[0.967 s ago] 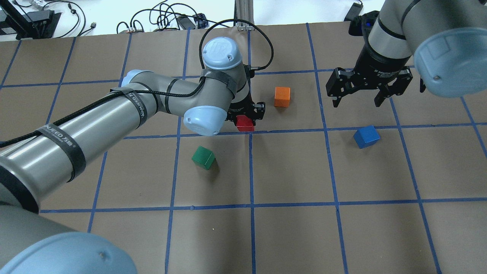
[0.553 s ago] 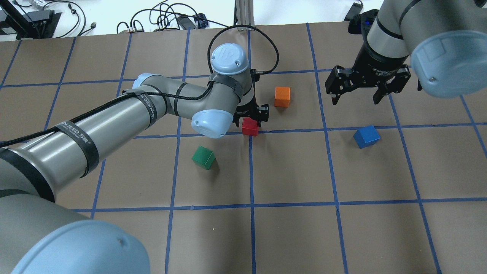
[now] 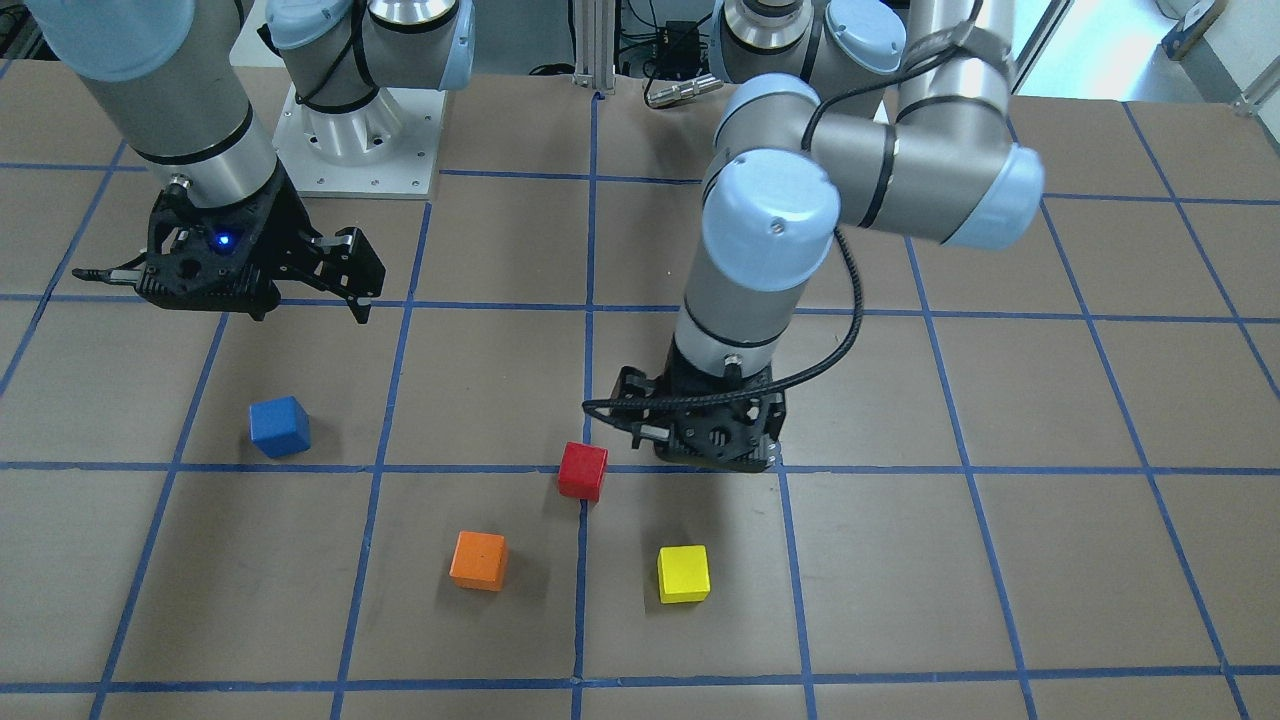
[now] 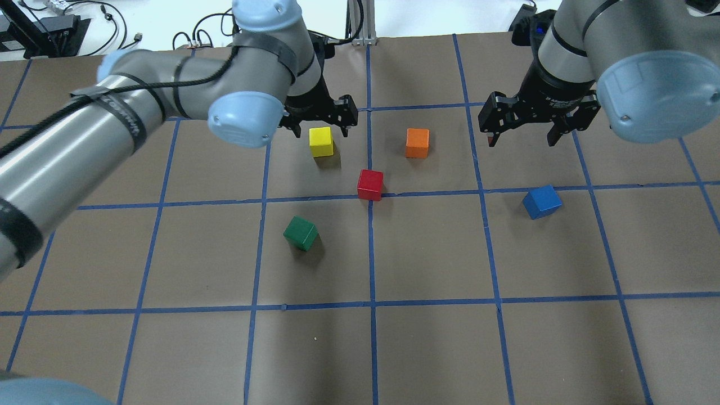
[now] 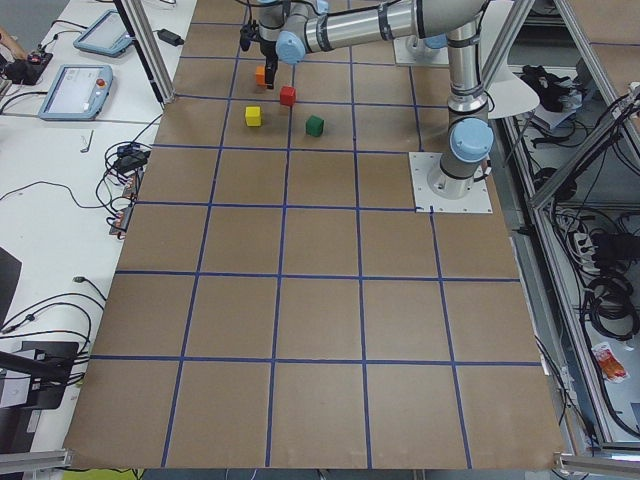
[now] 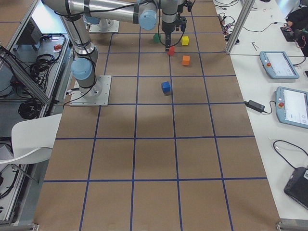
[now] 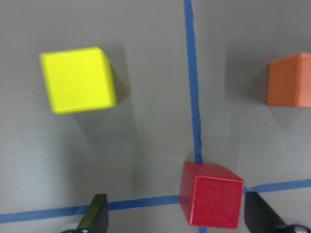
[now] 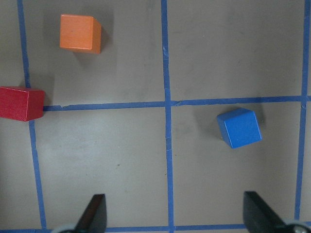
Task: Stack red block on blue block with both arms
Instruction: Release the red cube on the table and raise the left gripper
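Observation:
The red block (image 4: 370, 184) sits on the table on a blue tape line, free of both grippers; it also shows in the front view (image 3: 583, 470) and the left wrist view (image 7: 212, 201). The blue block (image 4: 541, 202) lies to its right, also seen in the right wrist view (image 8: 238, 127). My left gripper (image 4: 319, 122) is open and empty, raised above the table near a yellow block (image 4: 321, 141). My right gripper (image 4: 522, 138) is open and empty, hovering beyond the blue block.
An orange block (image 4: 417, 143) lies beyond the red one and a green block (image 4: 301, 233) lies nearer my base on the left. The brown table (image 4: 427, 349) carries a blue tape grid. The left arm's elbow and forearm (image 4: 169, 90) span the far left.
My left gripper was down around the red block; it has lifted off and moved a little to the left, uncovering the yellow block. The red block stays on the table. The right gripper drifted slightly farther away.

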